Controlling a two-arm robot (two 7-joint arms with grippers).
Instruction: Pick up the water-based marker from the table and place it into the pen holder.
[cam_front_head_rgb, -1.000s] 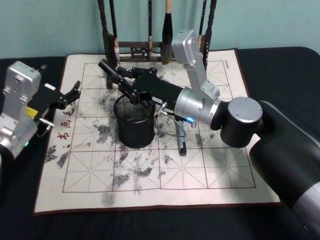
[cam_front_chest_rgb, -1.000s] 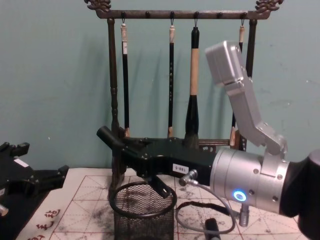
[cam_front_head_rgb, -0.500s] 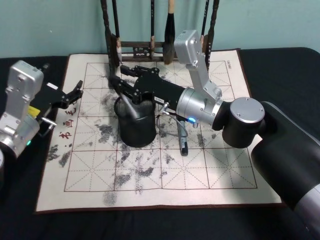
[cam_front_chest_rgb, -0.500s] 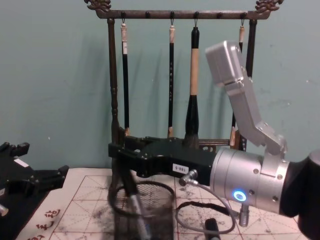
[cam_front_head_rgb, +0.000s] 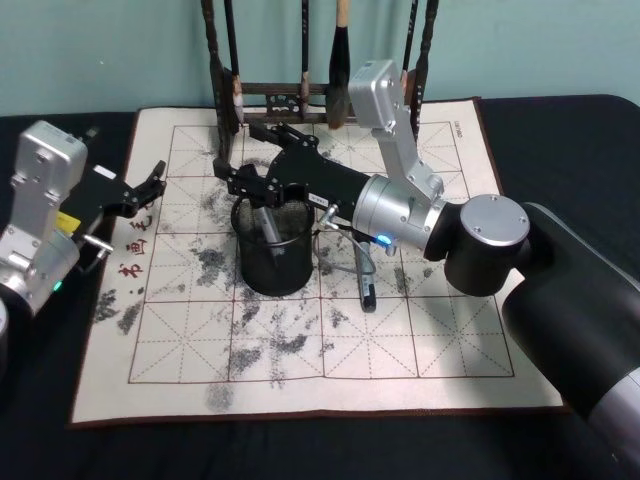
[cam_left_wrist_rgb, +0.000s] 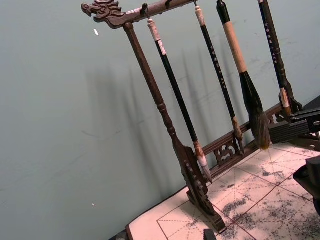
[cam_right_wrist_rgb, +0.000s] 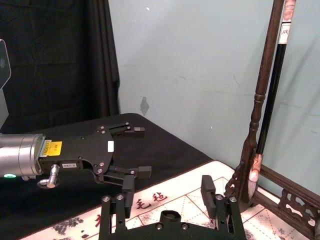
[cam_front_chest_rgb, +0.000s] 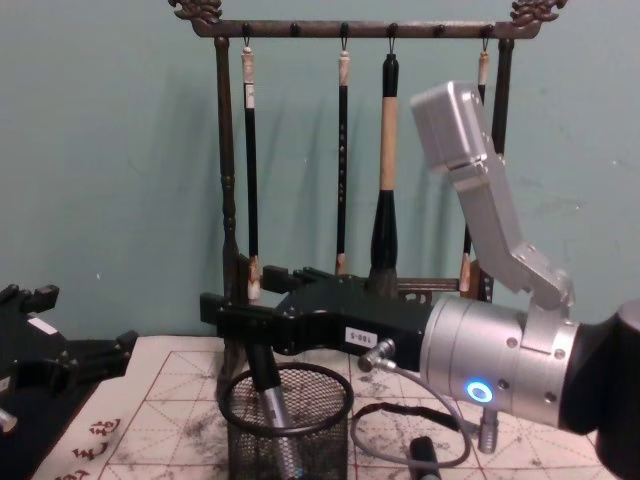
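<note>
Over the round black wire-mesh pen holder (cam_front_chest_rgb: 325, 450) the right gripper (cam_front_chest_rgb: 238, 290) has just sprung wide, dark-capped grey water-based marker (cam_front_chest_rgb: 266, 385) now standing inside, so placement looks done; left gripper (cam_front_head_rgb: 150, 187) idles splayed at nine o'clock.

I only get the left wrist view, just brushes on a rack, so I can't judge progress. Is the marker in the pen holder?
Observer: Yes. The water-based marker leans inside the pen holder.
Operator: Is the right gripper holding it?
Observer: No. The right gripper is open, its fingers apart on either side of the marker's top end.
Operator: And the left gripper?
Observer: The left gripper is open, parked at the left edge of the calligraphy mat.
</note>
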